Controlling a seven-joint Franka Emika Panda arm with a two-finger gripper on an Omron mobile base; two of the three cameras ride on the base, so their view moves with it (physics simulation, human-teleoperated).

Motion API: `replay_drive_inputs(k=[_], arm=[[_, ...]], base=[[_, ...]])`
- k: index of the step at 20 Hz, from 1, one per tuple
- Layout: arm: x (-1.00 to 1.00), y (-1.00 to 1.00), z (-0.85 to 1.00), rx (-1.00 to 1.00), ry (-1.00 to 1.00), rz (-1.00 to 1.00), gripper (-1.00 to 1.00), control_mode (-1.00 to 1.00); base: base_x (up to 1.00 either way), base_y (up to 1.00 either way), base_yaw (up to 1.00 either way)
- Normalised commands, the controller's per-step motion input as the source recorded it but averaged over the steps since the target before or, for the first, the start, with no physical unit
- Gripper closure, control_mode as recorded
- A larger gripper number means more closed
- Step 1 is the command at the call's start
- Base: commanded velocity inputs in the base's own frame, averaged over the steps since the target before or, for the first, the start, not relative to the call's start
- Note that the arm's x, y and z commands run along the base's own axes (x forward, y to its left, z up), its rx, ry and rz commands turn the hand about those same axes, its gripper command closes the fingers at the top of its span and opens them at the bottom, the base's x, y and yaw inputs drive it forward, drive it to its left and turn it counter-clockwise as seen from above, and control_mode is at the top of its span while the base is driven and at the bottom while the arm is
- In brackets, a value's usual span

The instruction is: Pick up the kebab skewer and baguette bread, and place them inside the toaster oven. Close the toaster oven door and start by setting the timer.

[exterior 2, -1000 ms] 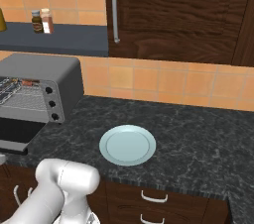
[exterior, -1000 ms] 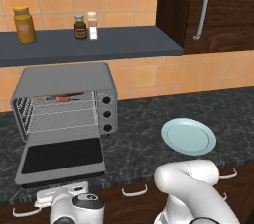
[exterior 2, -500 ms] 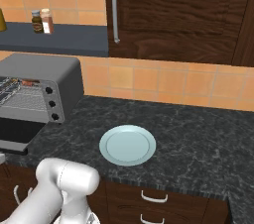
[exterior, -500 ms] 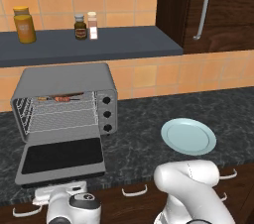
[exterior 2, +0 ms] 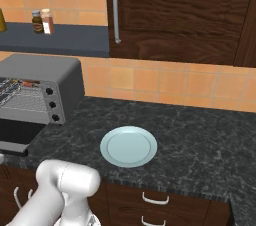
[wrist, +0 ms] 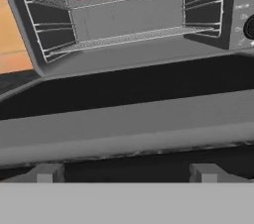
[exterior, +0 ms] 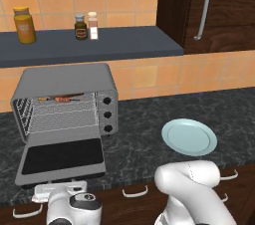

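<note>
- Left base view: we see the toaster oven (exterior: 64, 100) on the dark counter (exterior: 144, 139), its door (exterior: 62, 159) folded down flat in front of it. The kebab skewer (exterior: 62, 99) lies on the upper wire rack (exterior: 62, 114) inside. A pale blue plate (exterior: 189, 137) sits to the right, well apart from the oven. Three jars (exterior: 79, 26) stand on the shelf above.
- Right base view: we find the oven at the left edge, the skewer's red chunks just visible on its rack, and the plate near the middle of the counter.
- Hand view: we look over the lowered door into the oven, the skewer on the top rack. The gripper (wrist: 126, 172) has its two fingers (wrist: 47, 172) spread as wide as they go, holding nothing, just before the door's front edge.
- We cannot make out the baguette bread.
</note>
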Motion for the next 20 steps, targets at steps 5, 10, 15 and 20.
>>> replay_drive_inputs(k=[5,10,15,20], arm=[[0.0,-0.01,0.3,0.06,-0.01,0.03,-1.0,-1.0],[-0.52,0.0,0.0,0.0,0.0,0.0,-1.0,-1.0],[-0.39,-0.01,0.0,0.0,0.02,0.0,-1.0,-1.0],[0.28,-0.18,0.03,0.0,0.06,0.0,-1.0,-1.0]], base=[[0.0,0.0,0.0],[0.0,0.0,0.0],[0.0,0.0,0.0],[0.0,0.0,0.0]])
